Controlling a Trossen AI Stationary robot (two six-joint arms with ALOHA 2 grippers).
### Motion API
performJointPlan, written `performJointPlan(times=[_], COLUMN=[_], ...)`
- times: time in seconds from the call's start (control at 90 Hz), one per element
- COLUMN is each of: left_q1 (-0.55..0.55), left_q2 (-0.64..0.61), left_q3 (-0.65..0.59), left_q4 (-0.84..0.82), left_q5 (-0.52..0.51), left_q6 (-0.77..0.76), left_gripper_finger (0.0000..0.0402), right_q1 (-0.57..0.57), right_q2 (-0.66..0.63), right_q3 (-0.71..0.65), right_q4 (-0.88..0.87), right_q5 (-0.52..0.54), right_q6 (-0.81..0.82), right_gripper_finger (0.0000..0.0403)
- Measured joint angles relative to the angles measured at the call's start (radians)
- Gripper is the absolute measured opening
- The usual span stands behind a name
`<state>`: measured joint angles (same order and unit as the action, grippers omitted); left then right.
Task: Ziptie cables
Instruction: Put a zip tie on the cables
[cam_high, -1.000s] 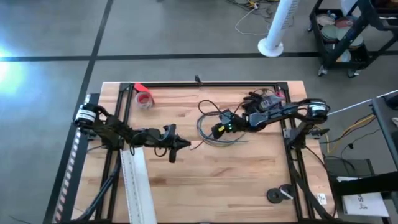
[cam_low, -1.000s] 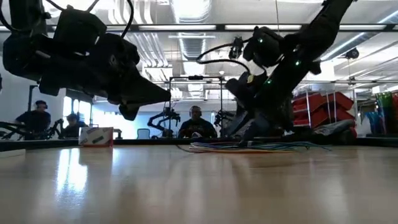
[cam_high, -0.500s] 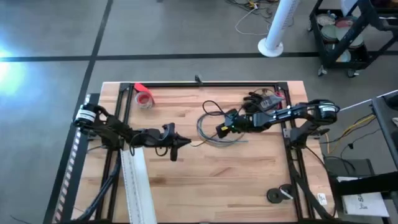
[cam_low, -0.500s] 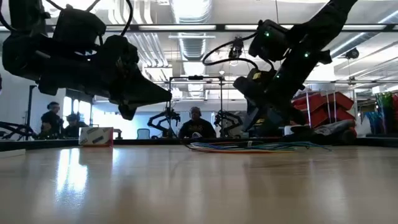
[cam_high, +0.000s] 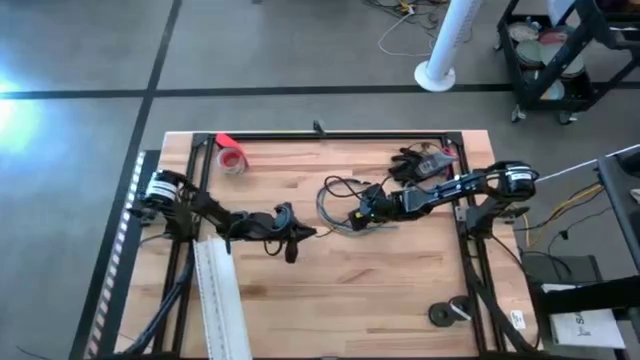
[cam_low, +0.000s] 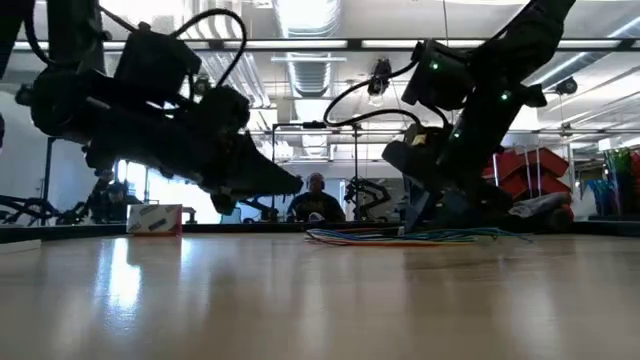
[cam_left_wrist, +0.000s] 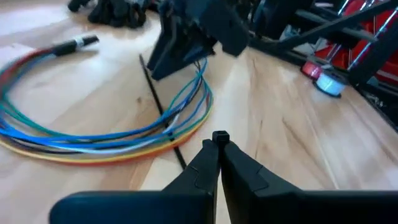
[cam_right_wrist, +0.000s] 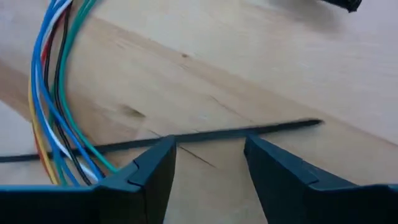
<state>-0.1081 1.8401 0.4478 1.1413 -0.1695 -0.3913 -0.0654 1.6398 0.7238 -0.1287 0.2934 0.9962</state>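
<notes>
cables (cam_high: 340, 208) mid-table | left claw (cam_high: 300, 237) beside them (leftward) | right claw (cam_high: 358, 212) over them

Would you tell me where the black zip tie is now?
In the right wrist view, the zip tie lies flat on the table, crossing the cables.

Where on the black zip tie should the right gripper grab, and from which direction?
Grip the black zip tie on its bare free stretch, away from where it passes under the cables. It lies flat and thin on the table, so come straight down from above with a finger on each side. The right gripper is open and above that stretch, which runs across from one finger to the other. The left gripper holds nothing.
</notes>
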Motion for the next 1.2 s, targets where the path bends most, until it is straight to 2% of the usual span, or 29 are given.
performJointPlan(times=[0.167, 0.4, 0.589, 0.7, 0.789, 0.878, 1.022, 1.2], left_q1=[0.000, 0.000, 0.000, 0.000, 0.000, 0.000, 0.000, 0.000], left_q2=[0.032, 0.033, 0.031, 0.031, 0.031, 0.031, 0.031, 0.031], left_q3=[0.043, 0.048, 0.046, 0.045, 0.044, 0.043, 0.043, 0.044], left_q4=[-0.010, -0.019, -0.020, -0.020, -0.020, -0.022, -0.022, -0.019], left_q5=[0.034, 0.041, 0.041, 0.041, 0.041, 0.042, 0.041, 0.042], left_q6=[-0.003, -0.003, -0.003, -0.010, -0.011, -0.011, -0.012, -0.008], left_gripper_finger=[0.0000, 0.0000, 0.0000, 0.0000, 0.0000, 0.0000, 0.0000, 0.0000], right_q1=[-0.003, -0.026, -0.087, -0.077, -0.063, -0.061, -0.088, -0.095], right_q2=[0.022, 0.025, -0.025, -0.080, -0.112, -0.116, -0.064, 0.009], right_q3=[0.000, -0.003, -0.003, -0.014, -0.037, -0.074, -0.131, -0.140], right_q4=[0.019, 0.134, -0.017, -0.128, -0.146, -0.103, 0.107, 0.248], right_q5=[0.041, 0.097, 0.092, 0.109, 0.127, 0.139, 0.115, 0.105], right_q6=[-0.003, -0.082, -0.048, 0.001, 0.042, 0.061, 0.041, 0.043], right_gripper_finger=[0.0169, 0.0157, 0.0154, 0.0158, 0.0161, 0.0164, 0.0161, 0.0146])
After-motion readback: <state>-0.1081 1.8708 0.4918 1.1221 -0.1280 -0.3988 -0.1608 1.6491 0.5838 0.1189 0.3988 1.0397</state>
